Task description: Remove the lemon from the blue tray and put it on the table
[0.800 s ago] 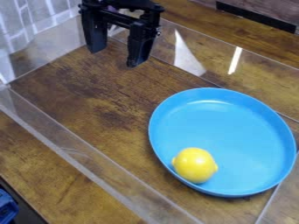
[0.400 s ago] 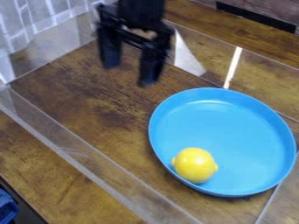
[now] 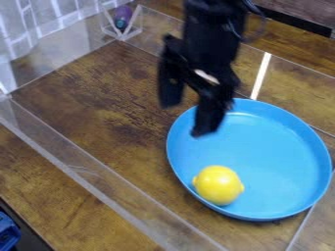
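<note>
The yellow lemon (image 3: 217,184) lies in the near left part of the round blue tray (image 3: 281,162), close to its rim. The tray rests on the dark wood-grain table (image 3: 105,118). My gripper (image 3: 191,106) hangs over the tray's far left rim, pointing down, a little blurred. Its two dark fingers (image 3: 210,116) stand apart with nothing between them, so it is open. It is above and behind the lemon, well apart from it.
Clear acrylic panels (image 3: 78,172) run along the table's near left edge and the back. A small purple-topped object (image 3: 121,20) stands at the far back. Bare wood stretches left of the tray.
The gripper has moved from the far back left of the table toward the near right, now over the tray's far left rim. Lemon and tray have not moved.
</note>
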